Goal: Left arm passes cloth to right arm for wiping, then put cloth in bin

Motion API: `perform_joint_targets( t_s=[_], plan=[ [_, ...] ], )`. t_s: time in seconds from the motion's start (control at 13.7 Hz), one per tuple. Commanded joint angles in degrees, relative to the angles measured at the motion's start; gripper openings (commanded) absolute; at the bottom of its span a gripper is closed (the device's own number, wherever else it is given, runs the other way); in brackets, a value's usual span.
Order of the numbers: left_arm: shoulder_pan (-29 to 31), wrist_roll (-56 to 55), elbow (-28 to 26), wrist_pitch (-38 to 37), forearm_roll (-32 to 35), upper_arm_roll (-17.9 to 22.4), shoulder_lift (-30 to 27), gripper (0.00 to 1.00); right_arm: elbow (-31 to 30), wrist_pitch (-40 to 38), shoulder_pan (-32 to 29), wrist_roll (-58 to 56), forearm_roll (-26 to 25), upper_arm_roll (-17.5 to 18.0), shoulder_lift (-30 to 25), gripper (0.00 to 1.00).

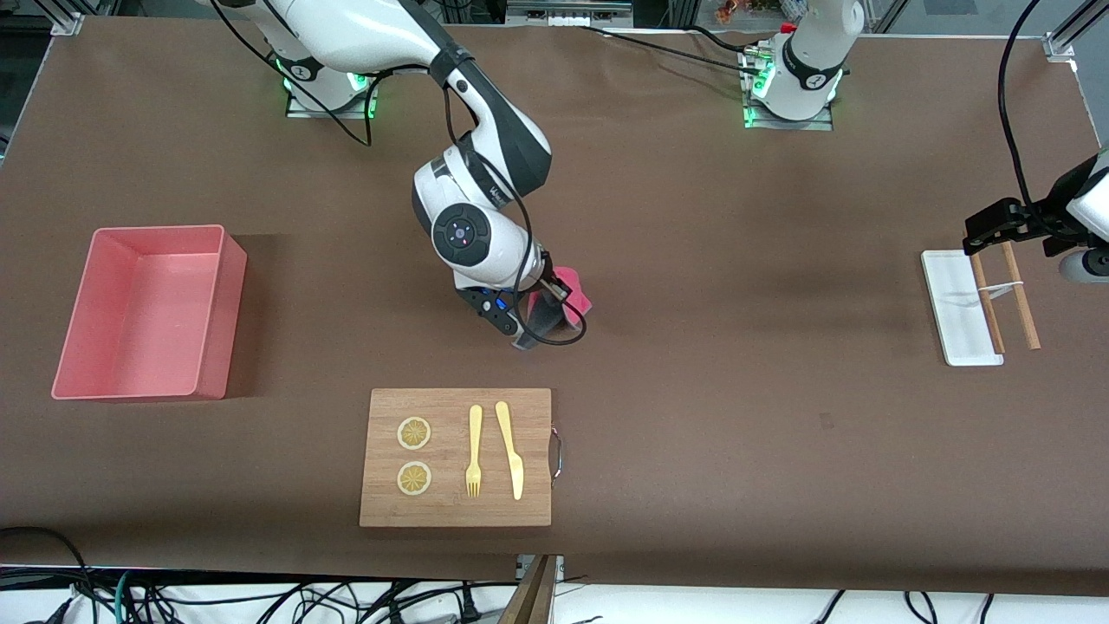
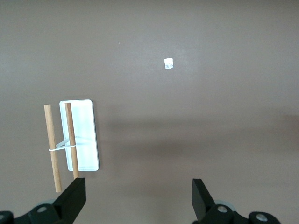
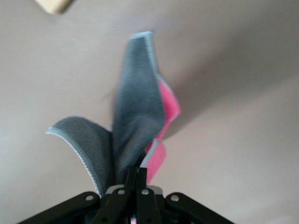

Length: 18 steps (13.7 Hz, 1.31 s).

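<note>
- The right gripper (image 1: 539, 322) is clamped tight on the cloth (image 1: 567, 295), which hangs from its fingers over bare brown table (image 1: 736, 217) near the middle, above the stretch between the arm bases and the wooden board (image 1: 455, 457).
- In the right wrist view the cloth (image 3: 135, 126) droops in grey folds with a magenta face showing along one edge; a corner of the board (image 3: 55, 4) shows at the frame's rim.
- The bin (image 1: 147, 312) sits toward the right arm's end of the table, well apart from the cloth, with open brown surface between them.
- The board lies nearer the front camera than the cloth, close to the table's front edge, carrying two lemon slices (image 1: 414, 433), a fork (image 1: 474, 451) and a knife (image 1: 509, 449).
- The left gripper (image 2: 138, 196) waits with its jaws spread wide and nothing between them, over the left arm's end of the table, just beside the white tray (image 1: 957, 308) and two wooden sticks (image 1: 1005, 295).
</note>
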Motion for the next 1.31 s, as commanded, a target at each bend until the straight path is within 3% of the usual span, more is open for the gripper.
perform_joint_targets(
  t_s=[0.0,0.29,0.73,1.02,1.24],
  plan=[
    [-0.39,1.04,1.91,-0.98,-0.25,0.0,1.0,1.0,-2.15,-6.03,-3.03,-7.19,-2.77,-0.18,-0.53,0.0],
    [0.05,1.13,1.91,-0.98,-0.25,0.0,1.0,1.0,-2.24,-15.7,-7.43,-18.7,-10.08,-2.98,-0.53,0.0],
    [-1.09,1.13,1.74,-0.81,-0.25,0.61,1.61,1.0,-2.77,-23.44,-7.96,-41.02,-10.35,-16.77,-1.32,0.0],
    [-10.22,1.04,1.91,-0.89,-0.34,9.56,1.8,1.0,-2.07,-29.76,-7.88,-50.02,-10.44,-23.38,-6.05,0.0],
    [-10.15,1.13,2.0,-0.89,-0.51,9.84,1.71,1.0,-1.54,-35.29,-7.88,-52.55,-13.93,-25.58,-13.43,0.0]
  ],
)
